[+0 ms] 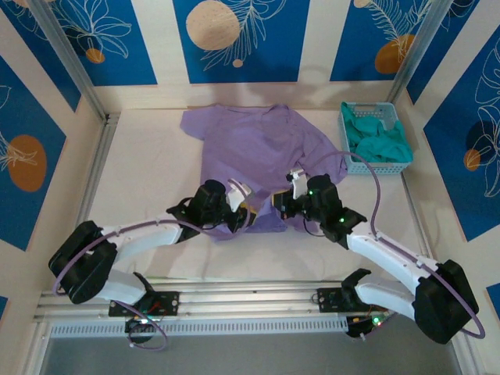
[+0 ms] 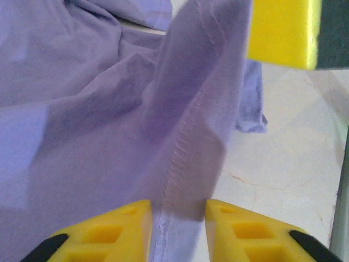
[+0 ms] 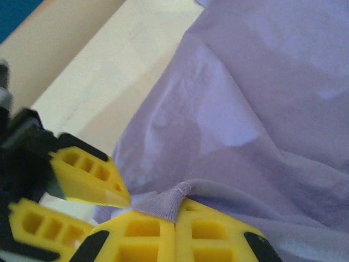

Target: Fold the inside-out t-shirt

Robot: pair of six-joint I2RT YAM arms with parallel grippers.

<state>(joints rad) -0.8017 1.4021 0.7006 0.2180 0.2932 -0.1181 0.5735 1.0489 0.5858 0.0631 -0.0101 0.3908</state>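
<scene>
Lavender t-shirt (image 1: pixel 258 144), right pincer (image 3: pixel 174 218) pinching hem (image 3: pixel 168 200) close-up, blue basket (image 1: pixel 367 105) overhead

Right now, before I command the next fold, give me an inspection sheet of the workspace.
Surface: white table, faint brownish marks seen.
Job's things: lavender t-shirt spread mid-table, its near hem raised at the jaws.
Clutter: light blue basket at the right rear, close beside the shirt's sleeve, with a teal garment in it.
Grippers: left gripper has its jaws parted, with a seamed fold of the shirt standing between them. Right gripper has its jaws shut on the hem.
Cables: purple cable arcs above the table beside the right arm; no snag seen.
Surroundings: blue patterned panels; aluminium frame at the near edge.
</scene>
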